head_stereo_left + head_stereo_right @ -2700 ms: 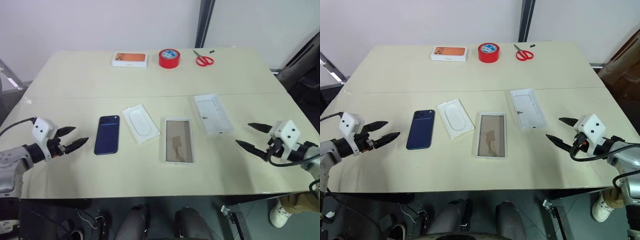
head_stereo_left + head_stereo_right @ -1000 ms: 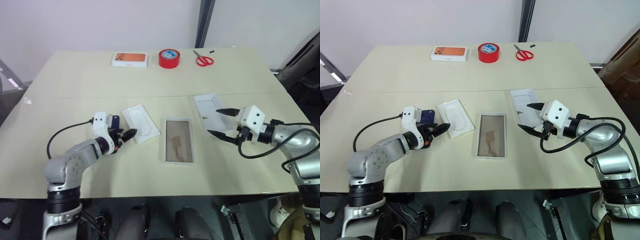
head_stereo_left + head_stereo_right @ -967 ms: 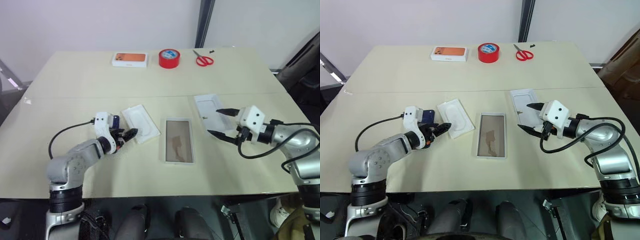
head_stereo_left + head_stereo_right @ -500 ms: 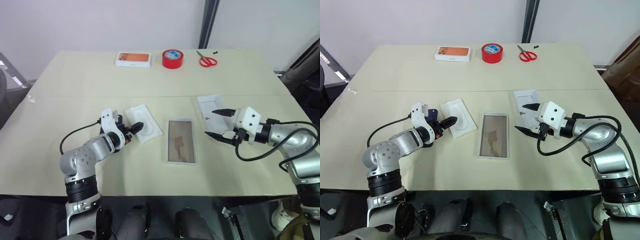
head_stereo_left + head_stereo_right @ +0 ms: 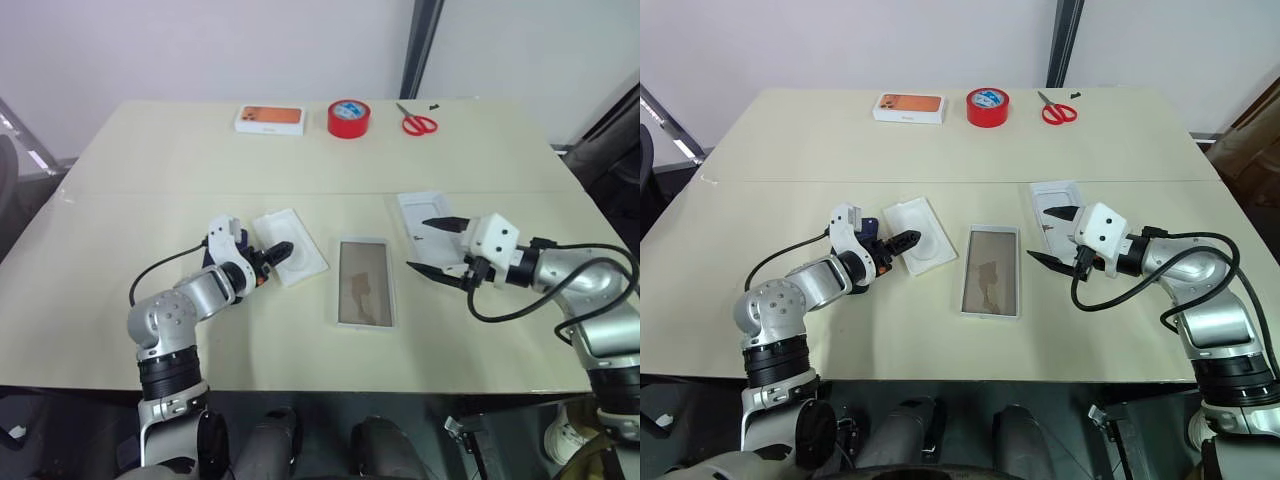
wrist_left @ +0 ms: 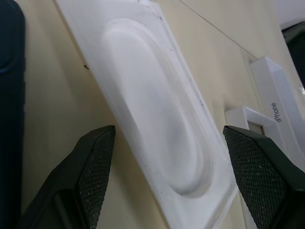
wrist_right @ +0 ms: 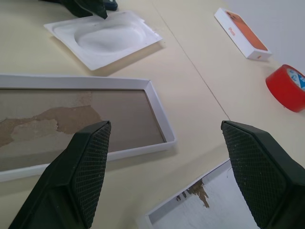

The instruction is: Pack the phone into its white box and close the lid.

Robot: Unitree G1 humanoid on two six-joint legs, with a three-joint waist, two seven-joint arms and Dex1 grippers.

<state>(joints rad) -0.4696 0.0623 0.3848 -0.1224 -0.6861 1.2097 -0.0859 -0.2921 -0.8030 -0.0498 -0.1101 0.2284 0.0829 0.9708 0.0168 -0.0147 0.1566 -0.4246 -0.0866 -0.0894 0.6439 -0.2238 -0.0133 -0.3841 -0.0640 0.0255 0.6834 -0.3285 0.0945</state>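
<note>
- Left gripper [image 5: 906, 240], two black fingers spread wide and empty, has crept rightward over the near edge of the thin white moulded insert [image 5: 290, 246].
- Just behind its wrist lies the slim navy-blue phone [image 6: 9, 109], mostly hidden.
- Right gripper [image 5: 432, 247], fingers likewise parted and empty, hangs still over the white cardboard lid [image 5: 420, 213], plain inside upward.
- Between both grippers sits the shallow white box [image 5: 365, 281], tan floor bare.

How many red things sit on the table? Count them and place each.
2: the red tape roll at the far edge, and the red-handled scissors just right of it.
</note>
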